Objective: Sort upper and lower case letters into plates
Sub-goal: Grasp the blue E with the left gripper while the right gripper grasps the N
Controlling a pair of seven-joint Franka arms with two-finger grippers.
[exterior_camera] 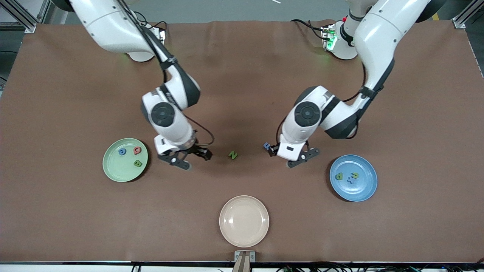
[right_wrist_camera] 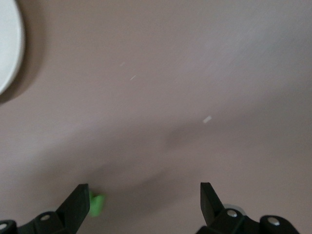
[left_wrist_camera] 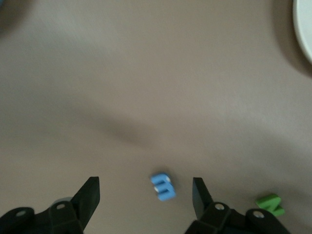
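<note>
A small blue letter (exterior_camera: 267, 146) lies on the brown table; in the left wrist view the blue letter (left_wrist_camera: 163, 186) shows between my left gripper's open fingers. My left gripper (exterior_camera: 291, 154) (left_wrist_camera: 146, 187) hangs open and empty just over it. A green letter N (exterior_camera: 233, 155) (left_wrist_camera: 271, 204) lies mid-table between the two grippers. My right gripper (exterior_camera: 190, 156) (right_wrist_camera: 144, 190) is open and empty, with the green letter (right_wrist_camera: 96, 204) beside one finger. The mint green plate (exterior_camera: 113, 172) holds three letters. The blue plate (exterior_camera: 363, 189) holds three letters.
A cream-beige round dish (exterior_camera: 244, 221) stands empty near the table's front edge, nearer to the front camera than the green N. Its pale rim shows in the left wrist view (left_wrist_camera: 304, 29) and the right wrist view (right_wrist_camera: 7, 48).
</note>
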